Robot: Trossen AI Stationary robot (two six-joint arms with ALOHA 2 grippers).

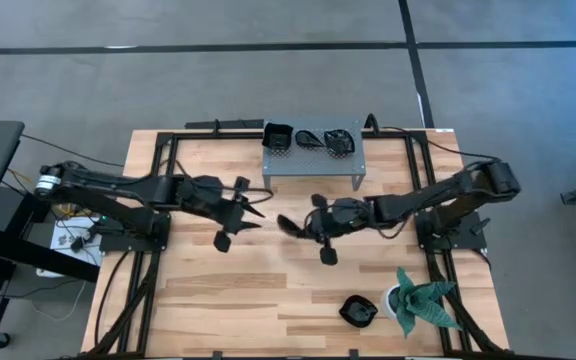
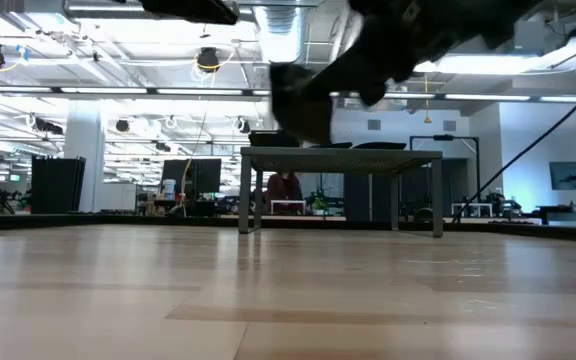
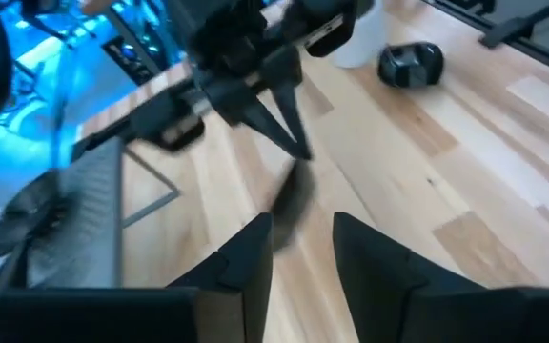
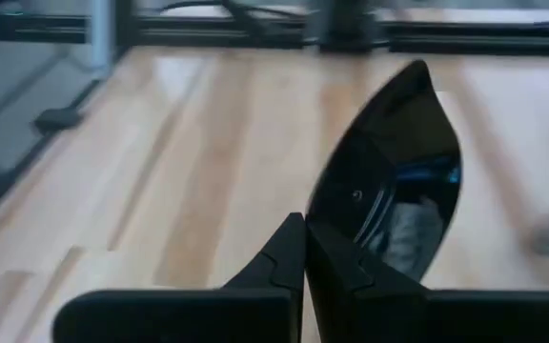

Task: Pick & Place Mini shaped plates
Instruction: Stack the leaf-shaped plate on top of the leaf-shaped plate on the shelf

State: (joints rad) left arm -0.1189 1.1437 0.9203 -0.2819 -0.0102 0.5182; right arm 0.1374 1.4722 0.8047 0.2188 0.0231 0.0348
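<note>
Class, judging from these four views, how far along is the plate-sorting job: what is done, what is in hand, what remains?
Done: three mini plates sit on the grey shelf. In hand: the right gripper is shut on a leaf-shaped plate above mid-table; the left gripper is open and empty beside it. Left: one black plate lies near the green plant.

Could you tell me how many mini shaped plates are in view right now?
5: three plates on the grey shelf at; one beside the plant; one held in the right gripper. Others may be hidden.
</note>
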